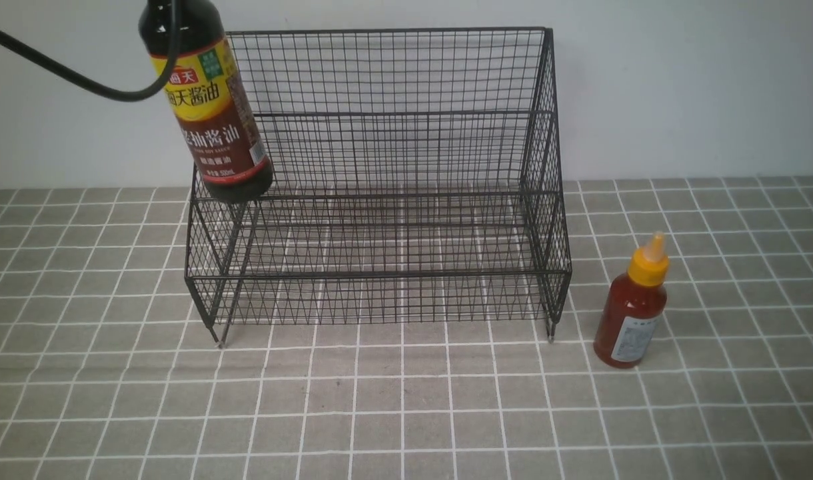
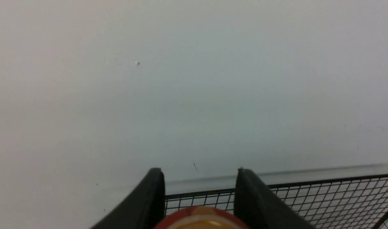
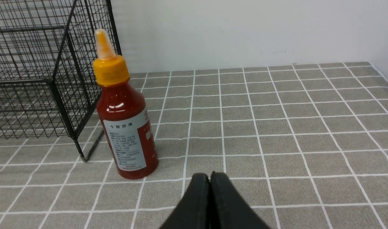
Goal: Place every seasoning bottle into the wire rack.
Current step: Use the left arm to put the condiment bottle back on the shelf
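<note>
Nearest to me, my right pincer (image 3: pixel 209 175) hangs low over the tiled worktop (image 1: pixel 406 413), its two jaws pressed together on nothing. Just beyond it stands the red sauce bottle (image 3: pixel 127 127), upright on the worktop, yellow nozzle up, just beside the right front leg of the wire rack (image 1: pixel 393 200) and outside it. The rack occupies the middle ground, and both of its steps are bare of bottles. Over its left end hangs the soy sauce bottle (image 1: pixel 210 113), tilted, with its base level with the lower step. Whether the base touches the wire I cannot tell. My left pincer (image 2: pixel 198 171) grips this bottle at the top. The wrist view shows a finger on either side of the cap (image 2: pixel 200 219), and the pincer itself lies above the edge of the front view. A black cable (image 1: pixel 66 73) loops across the bottle's shoulder, and the pale wall (image 1: pixel 680 87) closes the scene. By my judgement, neither bottle is placed yet: the first is at the point of being set down, and the second is untouched.
</note>
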Tool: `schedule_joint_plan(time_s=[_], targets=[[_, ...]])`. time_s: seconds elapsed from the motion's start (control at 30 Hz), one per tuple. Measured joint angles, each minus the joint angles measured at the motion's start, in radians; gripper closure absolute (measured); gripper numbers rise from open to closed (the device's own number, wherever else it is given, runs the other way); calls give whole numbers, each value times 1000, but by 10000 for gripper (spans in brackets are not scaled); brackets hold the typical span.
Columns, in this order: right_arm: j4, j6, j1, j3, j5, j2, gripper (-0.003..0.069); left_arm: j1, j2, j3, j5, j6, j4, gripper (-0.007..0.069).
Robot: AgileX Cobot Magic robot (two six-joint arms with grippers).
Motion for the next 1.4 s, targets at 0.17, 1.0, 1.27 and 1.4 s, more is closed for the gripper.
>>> schedule_joint_plan(time_s=[0.17, 1.0, 1.27, 1.4], targets=[[0, 0, 0, 0, 0, 0, 673, 0, 13, 1, -30, 1, 1, 363], [0, 0, 0, -1, 4, 0, 673, -3, 166, -2, 225, 8, 16, 363], [0, 0, 0, -1, 4, 0, 673, -7, 166, -2, 227, 47, 7, 363], [0, 0, 0, -1, 4, 0, 673, -8, 166, -5, 229, 76, -8, 280]])
